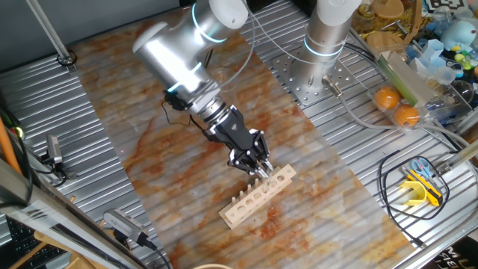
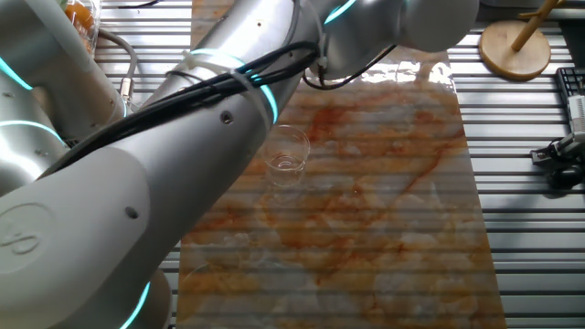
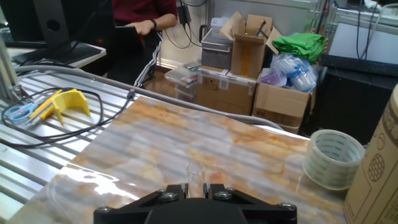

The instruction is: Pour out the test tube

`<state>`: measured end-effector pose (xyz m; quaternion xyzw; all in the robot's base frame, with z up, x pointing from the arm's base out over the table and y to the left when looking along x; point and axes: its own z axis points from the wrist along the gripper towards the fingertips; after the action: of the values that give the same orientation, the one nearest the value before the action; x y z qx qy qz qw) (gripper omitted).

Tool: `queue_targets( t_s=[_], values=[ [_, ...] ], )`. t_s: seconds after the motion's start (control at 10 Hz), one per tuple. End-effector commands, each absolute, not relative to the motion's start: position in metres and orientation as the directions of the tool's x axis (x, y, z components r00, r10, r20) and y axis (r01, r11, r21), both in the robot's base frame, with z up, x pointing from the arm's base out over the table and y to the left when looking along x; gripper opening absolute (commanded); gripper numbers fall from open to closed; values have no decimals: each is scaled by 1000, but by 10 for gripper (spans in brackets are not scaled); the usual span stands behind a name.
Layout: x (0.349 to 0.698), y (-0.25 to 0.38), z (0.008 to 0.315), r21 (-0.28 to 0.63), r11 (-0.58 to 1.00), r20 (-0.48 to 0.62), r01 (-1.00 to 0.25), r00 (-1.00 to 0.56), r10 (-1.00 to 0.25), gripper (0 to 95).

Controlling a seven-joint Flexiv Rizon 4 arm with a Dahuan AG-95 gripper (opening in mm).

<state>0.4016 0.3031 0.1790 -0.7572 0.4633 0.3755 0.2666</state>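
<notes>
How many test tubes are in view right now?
1. The test tube stands inside the gripper, by the wooden rack; the arm may hide others.

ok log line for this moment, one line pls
phase: grasping at rack | gripper: at wooden rack, around test tube | closure: cannot tell | beaker: upright on mat, apart | pour: not started

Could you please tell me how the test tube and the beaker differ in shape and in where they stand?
The tube is slender, while the beaker is much wider and squat. The tube stands between the fingers of the claw, whereas the beaker stands alone on the mat with nothing around it. Both are clear glass and both stand upright.
</notes>
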Motion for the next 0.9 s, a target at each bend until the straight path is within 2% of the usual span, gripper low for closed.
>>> queue_targets(
  t_s=[0.1, 0.9],
  values=[
    [403, 301, 182, -55, -430, -818, -901, 288, -498, 0],
    [394, 294, 195, -41, -409, -830, -912, 259, -494, 0]
  ],
)
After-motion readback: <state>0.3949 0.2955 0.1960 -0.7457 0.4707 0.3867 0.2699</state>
